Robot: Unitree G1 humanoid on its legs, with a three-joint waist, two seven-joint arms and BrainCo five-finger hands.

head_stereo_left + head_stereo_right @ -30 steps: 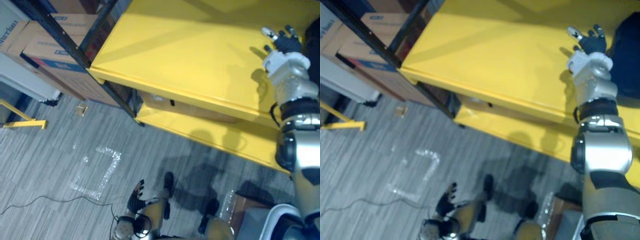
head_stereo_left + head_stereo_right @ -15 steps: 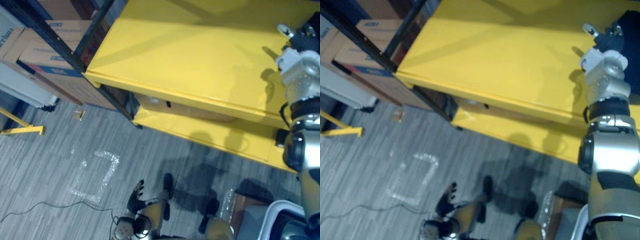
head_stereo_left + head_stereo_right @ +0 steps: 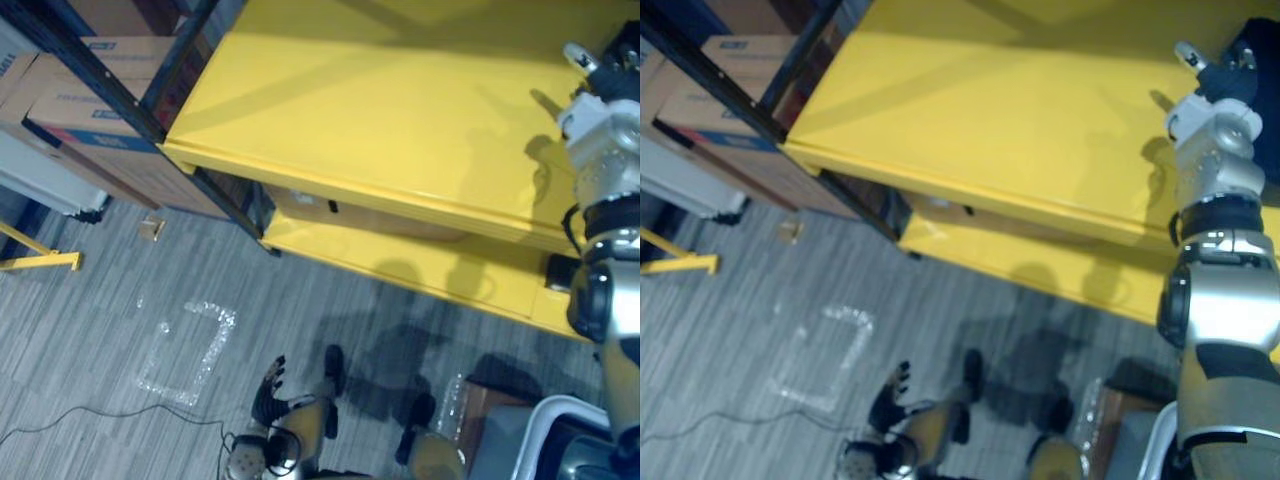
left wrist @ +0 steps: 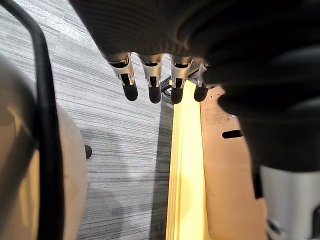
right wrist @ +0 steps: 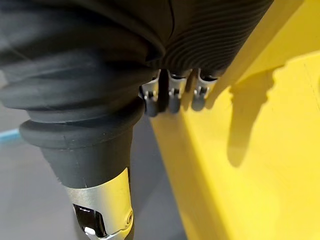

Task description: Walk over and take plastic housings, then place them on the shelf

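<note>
Plastic housing [image 3: 1270,110]: probably the dark shape on the upper shelf [image 3: 380,110] at its far right end, cut off by the frame edge. Too little of it shows to be sure.

- Right hand [image 3: 1220,85]: raised over the right end of the upper shelf, just beside the dark shape. Fingers straight and loosely spread, nothing in them. Its own wrist view agrees: straight fingers [image 5: 172,97], bare yellow surface beyond. Contact with the dark shape cannot be told.
- Left hand [image 3: 268,390]: hangs low by the robot's side above the grey floor [image 3: 120,300], fingers relaxed, carrying nothing.
- Surroundings: lower shelf [image 3: 440,270] with a cardboard box [image 3: 330,205] tucked on it under the upper one. More stacked cartons [image 3: 80,80] behind the dark rack post to the left. A taped square [image 3: 185,345] on the floor.

Step in hand, as I judge it: reaching for the dark piece on the shelf. The right hand is open and not yet holding it.

Next move calls for moving the right hand on over and taking hold of the dark piece, which sits close to the hand. The rest of the upper shelf offers plenty of bare room for more.
</note>
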